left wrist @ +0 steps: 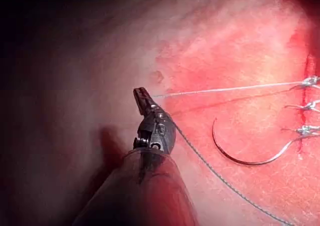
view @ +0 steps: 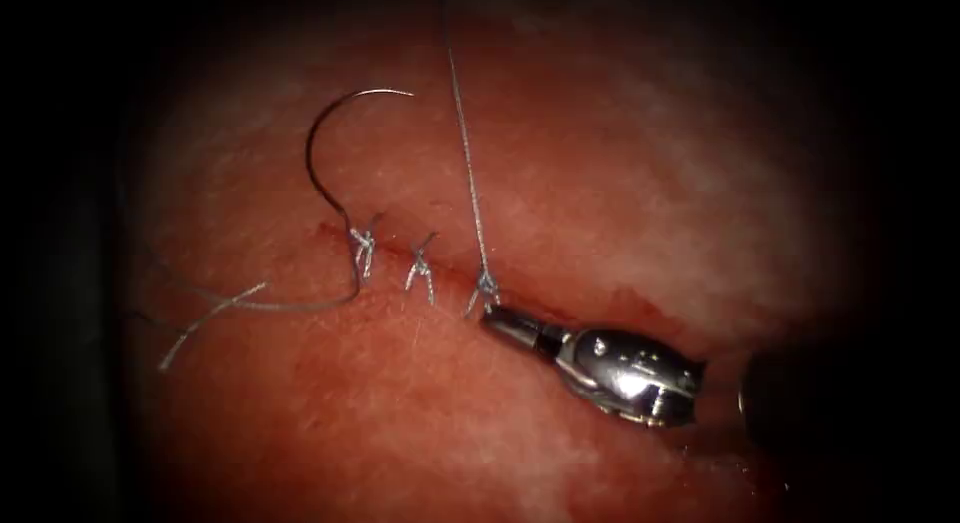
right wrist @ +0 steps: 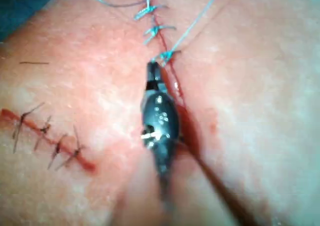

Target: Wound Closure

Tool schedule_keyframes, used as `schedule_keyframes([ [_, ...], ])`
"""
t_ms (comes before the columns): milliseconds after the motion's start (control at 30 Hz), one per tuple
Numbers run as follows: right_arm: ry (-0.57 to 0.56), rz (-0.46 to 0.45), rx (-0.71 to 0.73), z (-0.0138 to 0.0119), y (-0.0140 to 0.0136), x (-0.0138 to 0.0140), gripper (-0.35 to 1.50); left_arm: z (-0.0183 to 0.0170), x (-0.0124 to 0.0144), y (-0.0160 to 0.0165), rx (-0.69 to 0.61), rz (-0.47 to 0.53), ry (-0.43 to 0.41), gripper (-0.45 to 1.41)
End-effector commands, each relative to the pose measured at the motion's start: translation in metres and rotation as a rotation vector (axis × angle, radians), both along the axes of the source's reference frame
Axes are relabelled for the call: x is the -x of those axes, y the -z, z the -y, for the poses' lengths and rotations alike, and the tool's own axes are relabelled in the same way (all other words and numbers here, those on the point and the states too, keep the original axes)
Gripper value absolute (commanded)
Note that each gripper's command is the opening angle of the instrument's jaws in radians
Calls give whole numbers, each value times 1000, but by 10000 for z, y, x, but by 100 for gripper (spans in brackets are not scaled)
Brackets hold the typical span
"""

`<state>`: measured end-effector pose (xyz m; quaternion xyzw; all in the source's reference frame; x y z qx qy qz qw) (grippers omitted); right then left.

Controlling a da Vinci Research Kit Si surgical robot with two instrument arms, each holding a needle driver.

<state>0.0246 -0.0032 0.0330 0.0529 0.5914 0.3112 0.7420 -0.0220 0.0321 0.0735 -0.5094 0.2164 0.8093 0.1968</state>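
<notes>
Right tool point(view: 497, 318) enters from the endoscope view's right, low over the tissue point(view: 620, 193). Its tip sits at the third knot point(view: 486, 283), the rightmost of three along the cut point(view: 600, 305). Its jaws look closed at the short end of thread beside that knot; whether they actually grip the thread cannot be told. In the right wrist view the same tool point(right wrist: 154, 71) points its tip at the knot point(right wrist: 165, 57), lying just to one side of the cut line point(right wrist: 177, 93).

Beyond the tip, two further knots point(view: 420, 266) point(view: 362, 245) lie on the cut to the left. Red fluid point(view: 640, 305) marks the open stretch of the cut to the right of the third knot.

From the third knot a taut strand of thread point(view: 468, 163) rises away toward the top of the endoscope view. In the left wrist view this strand point(left wrist: 225, 89) runs to the left tool point(left wrist: 142, 95), whose jaws are clenched on it.

Needle point(view: 322, 133) lies free on the tissue surface, left of the taut strand and on the far side of the cut; neither tool holds it and it is not in the tissue. Its thread passes the leftmost knot and trails out to the left, where loose ends point(view: 215, 308) cross each other.

An older sutured cut point(right wrist: 50, 138) appears in the right wrist view, well apart from the working cut.
</notes>
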Motion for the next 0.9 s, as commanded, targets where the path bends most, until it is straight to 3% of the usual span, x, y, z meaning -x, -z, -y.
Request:
schedule_keyframes([
  [33, 3, -4, 9, 14, -3, -6, -35, 6, 4, -6, 5, -5, -3, -45],
  [533, 75, -21, 112, 25, 5, -18, -35, -8, -2, 1, 95, -140, -18, -45],
  [900, 74, 11, 136, 34, -7, -19, -35, -29, -5, 9, 169, -266, -37, -45],
])
